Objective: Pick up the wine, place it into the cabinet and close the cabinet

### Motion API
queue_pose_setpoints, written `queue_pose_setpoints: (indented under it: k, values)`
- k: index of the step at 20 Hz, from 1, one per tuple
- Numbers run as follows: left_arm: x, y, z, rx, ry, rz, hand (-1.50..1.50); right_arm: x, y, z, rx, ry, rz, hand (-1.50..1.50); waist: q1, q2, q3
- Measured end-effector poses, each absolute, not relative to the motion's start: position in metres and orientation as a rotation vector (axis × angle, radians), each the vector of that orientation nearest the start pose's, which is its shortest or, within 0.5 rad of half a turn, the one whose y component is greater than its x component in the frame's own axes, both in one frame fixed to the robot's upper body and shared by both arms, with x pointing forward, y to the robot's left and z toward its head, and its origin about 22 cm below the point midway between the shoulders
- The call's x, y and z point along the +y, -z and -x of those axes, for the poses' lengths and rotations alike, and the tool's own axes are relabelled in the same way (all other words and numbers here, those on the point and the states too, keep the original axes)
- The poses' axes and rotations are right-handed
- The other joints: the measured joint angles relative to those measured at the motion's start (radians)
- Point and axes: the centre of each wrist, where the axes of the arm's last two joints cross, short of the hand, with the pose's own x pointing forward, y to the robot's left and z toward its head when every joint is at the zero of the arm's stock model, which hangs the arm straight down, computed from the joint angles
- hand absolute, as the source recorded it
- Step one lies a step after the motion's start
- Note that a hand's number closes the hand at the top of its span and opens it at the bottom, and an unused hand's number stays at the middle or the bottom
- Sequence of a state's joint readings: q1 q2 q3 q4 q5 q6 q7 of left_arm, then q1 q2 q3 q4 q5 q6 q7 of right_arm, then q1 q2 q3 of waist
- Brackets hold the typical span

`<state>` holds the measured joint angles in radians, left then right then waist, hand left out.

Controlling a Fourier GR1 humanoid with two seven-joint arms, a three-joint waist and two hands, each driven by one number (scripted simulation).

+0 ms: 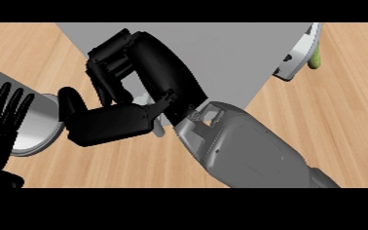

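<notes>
- Right hand [137,85] lay over the front-left edge of the grey cabinet [230,53], fingers curled with the thumb below them.
- A small pale piece showed in the gap between thumb and fingers; whether this was the wine could not be told, and no bottle showed elsewhere, so its long axis stayed unreadable.
- Cabinet door [300,53] stood ajar at the cabinet's right.
- Left hand [10,114] rested far left of the cabinet, fingers straight, beside a plate [39,126].
- Judgement: right hand much nearer the cabinet.

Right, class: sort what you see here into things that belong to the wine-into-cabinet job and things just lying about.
Job: grey box-shaped cabinet; its white open door; black right hand, fingers curled; the wine itself can't be told for certain, though a small pale piece shows in that hand.

Lying about: round silver plate; green object behind the door; resting black left hand.
</notes>
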<state>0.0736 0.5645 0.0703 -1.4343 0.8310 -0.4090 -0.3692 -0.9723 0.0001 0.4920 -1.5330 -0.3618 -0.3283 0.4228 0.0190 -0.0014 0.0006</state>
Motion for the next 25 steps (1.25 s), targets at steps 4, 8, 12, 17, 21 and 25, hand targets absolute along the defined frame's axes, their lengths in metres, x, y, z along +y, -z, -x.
queue_pose_setpoints:
  k: [4, 8, 12, 17, 21, 25]
  values:
    - [0.393, -0.025, -0.218, -1.851, -0.131, 0.408, -1.5, -0.011, -0.216, -0.305, -1.707, -0.493, -0.559, 1.5, -0.005, 0.0, 0.0]
    - [0.393, -0.022, -0.217, -1.859, -0.136, 0.406, -1.5, -0.016, -0.204, -0.32, -1.738, -0.505, -0.554, 1.5, -0.004, -0.011, -0.003]
    - [0.392, -0.02, -0.221, -1.864, -0.133, 0.419, -1.5, -0.021, -0.199, -0.33, -1.747, -0.551, -0.572, 1.5, -0.002, -0.022, -0.005]
    - [0.391, -0.022, -0.224, -1.839, -0.134, 0.444, -1.5, -0.029, -0.193, -0.341, -1.772, -0.592, -0.587, 1.5, 0.005, -0.031, -0.012]
    - [0.389, -0.025, -0.231, -1.839, -0.135, 0.435, -1.5, -0.032, -0.19, -0.347, -1.792, -0.624, -0.591, 1.5, 0.007, -0.035, -0.014]
    - [0.387, -0.025, -0.23, -1.847, -0.122, 0.438, -1.5, -0.036, -0.188, -0.351, -1.792, -0.641, -0.599, 1.5, 0.014, -0.039, -0.015]
